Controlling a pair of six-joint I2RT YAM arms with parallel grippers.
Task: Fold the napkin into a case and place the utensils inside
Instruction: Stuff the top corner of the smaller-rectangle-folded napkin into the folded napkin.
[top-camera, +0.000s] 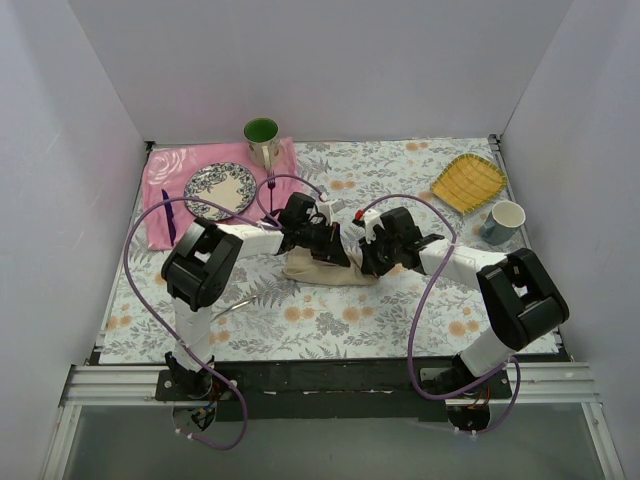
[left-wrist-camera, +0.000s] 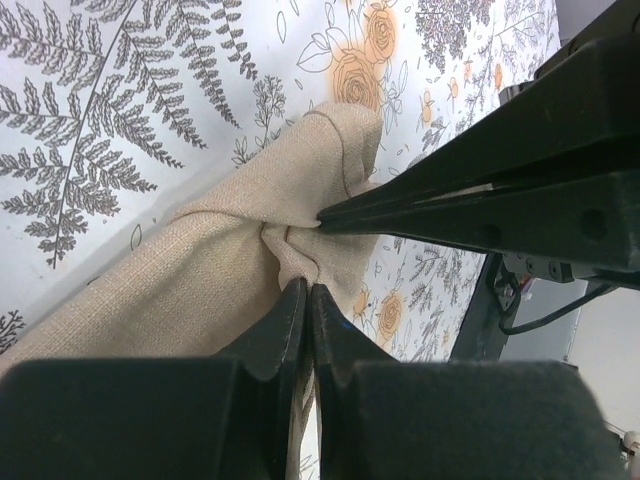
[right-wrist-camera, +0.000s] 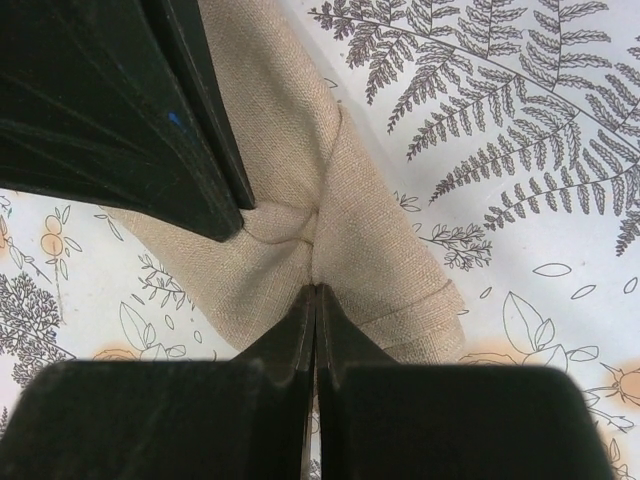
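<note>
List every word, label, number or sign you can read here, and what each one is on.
None can be read. The napkin, tablecloth, plate, green mug and white mug show no lettering in any view; the tablecloth and plate carry only patterns.

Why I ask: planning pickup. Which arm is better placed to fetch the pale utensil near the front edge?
Left, probably: pale utensil lies beside it; left gripper and right gripper both pinch napkin.
</note>
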